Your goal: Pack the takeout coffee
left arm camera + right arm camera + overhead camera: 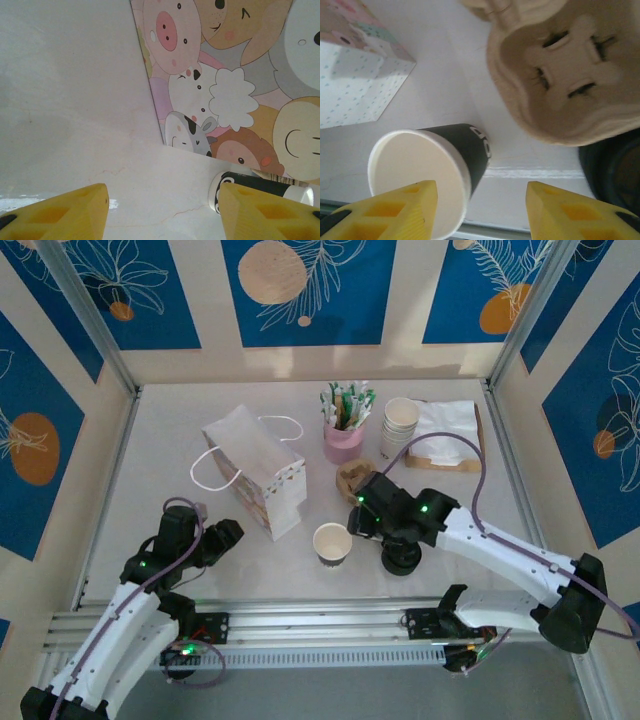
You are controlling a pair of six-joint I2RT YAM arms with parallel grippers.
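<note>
Takeout coffee cup: it stands upright on the bench, with a dark wall and a pale mouth facing up.

Right gripper: its fingers are spread apart and hold nothing. We see it hanging just above and beside the cup.

Cup relative to the right gripper: in the right wrist view the cup sits close in front of the gap. It is off toward the finger at the left of that view, whose tip overlaps the cup's rim (we cannot tell whether they touch). The other finger is apart from the cup.

Cup tray: it lies just beyond the right gripper on the far finger's side, hollow side up, near the cup but apart from it.

Lid stack: it is black and round, and sits just beside the right gripper on the side away from the cup.

Left gripper: its fingers are wide apart and empty, low over the bench.

Paper bag: it stands upright just ahead of the left gripper, printed with cartoon animals.

Cup relative to the left gripper: in the top view it is well apart, past the bag's near end.
</note>
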